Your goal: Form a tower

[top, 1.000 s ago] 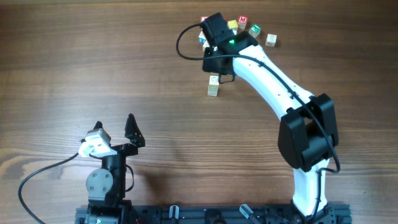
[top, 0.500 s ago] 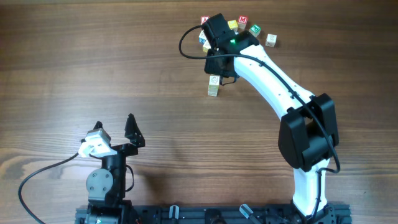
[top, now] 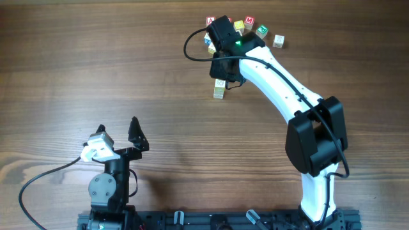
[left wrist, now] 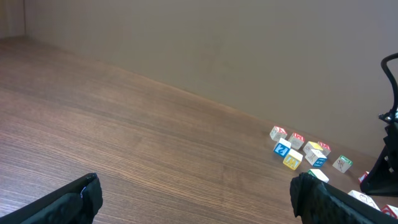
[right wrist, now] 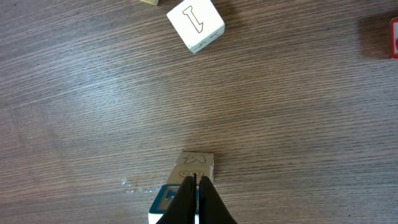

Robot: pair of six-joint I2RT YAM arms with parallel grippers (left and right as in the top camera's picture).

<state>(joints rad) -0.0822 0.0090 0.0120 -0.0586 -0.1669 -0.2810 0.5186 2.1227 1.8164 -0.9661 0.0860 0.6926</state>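
Observation:
The tower [top: 219, 91] is a short column of pale alphabet cubes standing at the table's centre back. In the right wrist view the tower [right wrist: 198, 167] lies straight below the camera, showing whitish faces and a teal-framed one. My right gripper [top: 223, 77] hangs directly over its top. That right gripper [right wrist: 194, 186] is shut, with its fingers pressed together and nothing between them. I cannot tell whether the tips touch the top cube. My left gripper [top: 119, 133] rests open near the table's front left. The left wrist view shows the left gripper [left wrist: 199, 202] empty over bare wood.
Several loose letter cubes [top: 250, 22] are scattered behind the tower, among them a white one with an "I" [right wrist: 195, 23] and a red one [right wrist: 394, 37]. The same cubes [left wrist: 292, 152] appear far right in the left wrist view. The right arm [top: 281, 89] spans the table's right side.
The right gripper has crept slightly closer over the tower's top, staying shut. The left arm and the loose cubes have not moved.

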